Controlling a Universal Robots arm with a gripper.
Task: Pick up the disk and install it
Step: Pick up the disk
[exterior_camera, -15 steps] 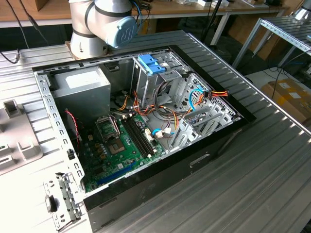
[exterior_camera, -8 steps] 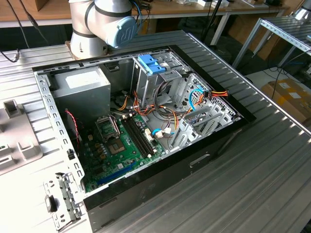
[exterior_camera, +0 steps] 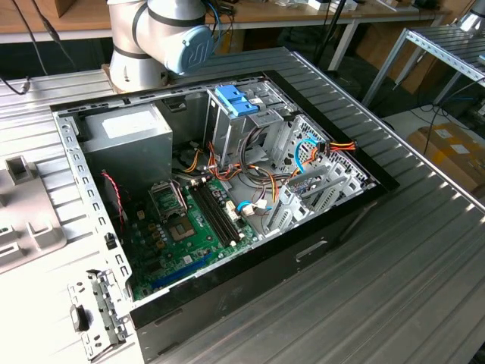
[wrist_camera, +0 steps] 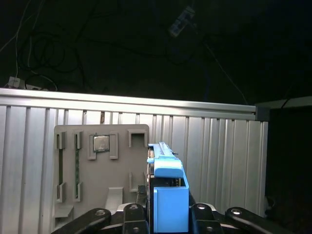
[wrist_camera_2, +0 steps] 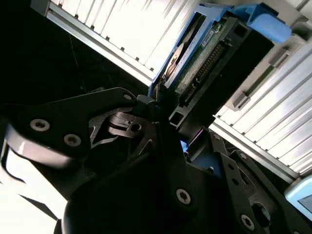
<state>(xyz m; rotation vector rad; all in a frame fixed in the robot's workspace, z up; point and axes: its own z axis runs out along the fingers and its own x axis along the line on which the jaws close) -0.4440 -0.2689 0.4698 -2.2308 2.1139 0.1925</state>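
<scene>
First wrist view: gripper (wrist_camera: 168, 217) clamped on the disk (wrist_camera: 168, 195), blue tab end outermost.
Grey holder (wrist_camera: 102, 165) just beside, ribbed table (wrist_camera: 219, 146) beyond. Judged handling: firm, square grip; keep carrier untwisted, clear of holder.

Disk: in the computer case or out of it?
Out. In the first wrist view the disk is held in the gripper, in front of the grey tray on the ribbed table, not in the computer case.
</scene>
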